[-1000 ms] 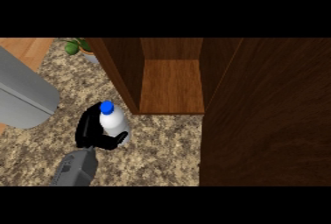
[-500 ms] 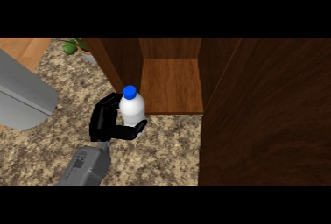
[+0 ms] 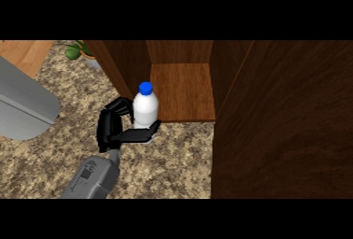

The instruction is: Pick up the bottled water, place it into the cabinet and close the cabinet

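The bottled water [image 3: 146, 108] is white with a blue cap and stands upright just in front of the cabinet's wooden shelf [image 3: 183, 91], at the shelf's front left corner. My left hand [image 3: 114, 128] is curled round the bottle's lower part from the left, with the thumb across its front near the base. The grey forearm [image 3: 93, 175] comes in from the lower left. Fingers hide the bottle's base, so I cannot tell whether it rests on the counter or is lifted. The cabinet stands open, and its dark door [image 3: 283, 121] fills the right side. My right hand is out of sight.
A speckled stone counter [image 3: 165, 158] lies beneath. A large grey rounded object [image 3: 21, 102] sits at the left edge. A small potted plant [image 3: 79, 49] stands at the back left, beside the cabinet's left wall [image 3: 121, 65].
My left hand has carried the bottle up and to the right, from the counter's middle to the shelf's front edge.
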`<action>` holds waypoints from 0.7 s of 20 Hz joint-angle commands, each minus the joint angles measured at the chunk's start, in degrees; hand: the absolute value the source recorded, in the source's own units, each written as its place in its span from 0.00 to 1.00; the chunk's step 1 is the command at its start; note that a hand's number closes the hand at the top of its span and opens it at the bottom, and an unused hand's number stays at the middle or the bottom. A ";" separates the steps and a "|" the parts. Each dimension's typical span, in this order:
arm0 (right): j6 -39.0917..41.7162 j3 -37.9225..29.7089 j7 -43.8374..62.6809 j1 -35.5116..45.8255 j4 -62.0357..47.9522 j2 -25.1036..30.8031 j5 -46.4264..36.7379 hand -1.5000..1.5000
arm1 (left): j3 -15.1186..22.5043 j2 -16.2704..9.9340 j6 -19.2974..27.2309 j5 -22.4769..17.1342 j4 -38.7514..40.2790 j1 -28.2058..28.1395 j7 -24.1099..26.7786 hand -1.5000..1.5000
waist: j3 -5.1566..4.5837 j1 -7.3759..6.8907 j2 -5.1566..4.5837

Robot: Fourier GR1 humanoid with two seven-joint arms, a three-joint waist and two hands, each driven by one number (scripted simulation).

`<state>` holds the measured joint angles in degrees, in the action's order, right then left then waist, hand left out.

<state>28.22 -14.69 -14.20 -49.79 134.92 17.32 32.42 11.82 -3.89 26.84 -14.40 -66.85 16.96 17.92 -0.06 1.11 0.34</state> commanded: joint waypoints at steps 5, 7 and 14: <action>-1.02 1.28 1.53 0.46 4.32 0.00 4.44 0.00 | 3.82 3.67 4.78 3.41 6.08 14.33 -7.19 1.00 | 0.00 2.78 -0.86; -1.30 0.74 2.00 -0.49 6.58 0.74 4.84 0.00 | 2.54 3.13 2.82 2.32 6.40 13.52 -6.67 1.00 | -0.13 3.72 -1.04; -0.66 2.16 1.38 0.29 4.41 1.26 4.85 0.00 | 1.66 2.49 6.18 3.62 7.61 15.92 -7.81 1.00 | -0.07 4.35 -1.11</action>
<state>28.29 -13.00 -14.77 -48.24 134.02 18.67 33.53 10.37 -5.73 33.63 -12.83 -65.78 19.11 13.70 -0.01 2.85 0.46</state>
